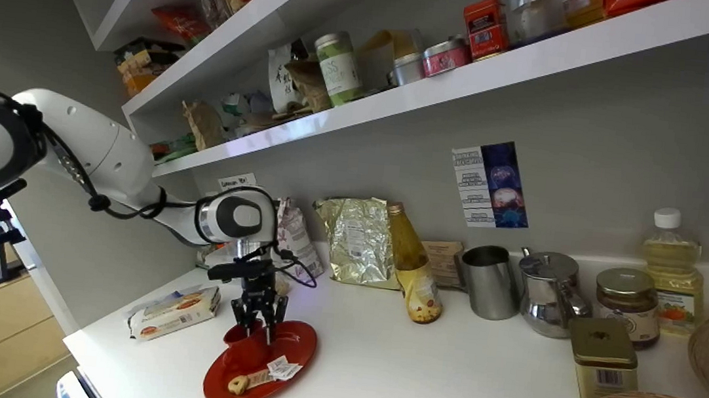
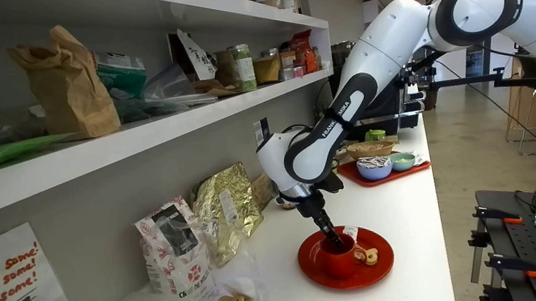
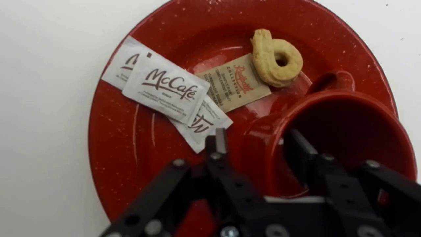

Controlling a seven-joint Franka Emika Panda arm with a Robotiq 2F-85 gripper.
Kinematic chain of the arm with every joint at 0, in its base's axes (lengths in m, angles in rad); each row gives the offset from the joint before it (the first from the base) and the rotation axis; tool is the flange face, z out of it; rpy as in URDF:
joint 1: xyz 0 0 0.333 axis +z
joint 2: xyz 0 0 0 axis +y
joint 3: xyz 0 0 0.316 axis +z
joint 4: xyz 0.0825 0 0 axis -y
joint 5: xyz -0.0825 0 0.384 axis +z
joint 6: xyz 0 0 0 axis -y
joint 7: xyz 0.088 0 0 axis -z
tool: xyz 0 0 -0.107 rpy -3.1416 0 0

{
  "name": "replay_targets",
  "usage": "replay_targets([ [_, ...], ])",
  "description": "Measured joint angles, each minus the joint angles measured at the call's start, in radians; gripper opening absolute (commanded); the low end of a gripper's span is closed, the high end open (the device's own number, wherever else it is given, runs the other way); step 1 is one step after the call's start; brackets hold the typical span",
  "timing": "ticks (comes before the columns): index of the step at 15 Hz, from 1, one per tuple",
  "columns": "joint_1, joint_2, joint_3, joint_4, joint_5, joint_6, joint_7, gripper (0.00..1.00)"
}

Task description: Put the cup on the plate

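Observation:
The small red cup (image 1: 246, 351) stands upright on the round red plate (image 1: 220, 387); in an exterior view the cup (image 2: 339, 265) sits towards the near side of the plate (image 2: 369, 281). In the wrist view the cup (image 3: 348, 121) has its opening towards the camera and its handle at the top, over the right part of the plate (image 3: 113, 131). My gripper (image 3: 258, 138) is open around the cup's wall: one finger is inside the cup, the other outside it. A gap shows between the fingers and the wall. The gripper also shows in both exterior views (image 1: 258, 335) (image 2: 333, 241).
On the plate lie white sugar packets (image 3: 166, 87), a brown packet (image 3: 235, 82) and a ring-shaped biscuit (image 3: 278, 59). A gold bag (image 1: 356, 242), a bottle (image 1: 413, 264) and a white package (image 1: 174, 313) stand or lie around. A shelf (image 1: 405, 95) hangs above.

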Motion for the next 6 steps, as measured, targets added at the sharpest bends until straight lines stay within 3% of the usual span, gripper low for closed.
replay_targets([
  [2,-0.010,-0.023,-0.006,-0.018,0.000,0.004,0.000,0.95],
  [3,-0.021,-0.046,-0.009,-0.038,0.001,0.012,0.000,0.77],
  [5,-0.049,-0.108,-0.014,-0.095,0.005,0.033,0.000,0.92],
  [6,-0.062,-0.135,-0.014,-0.120,0.007,0.039,0.000,0.95],
])
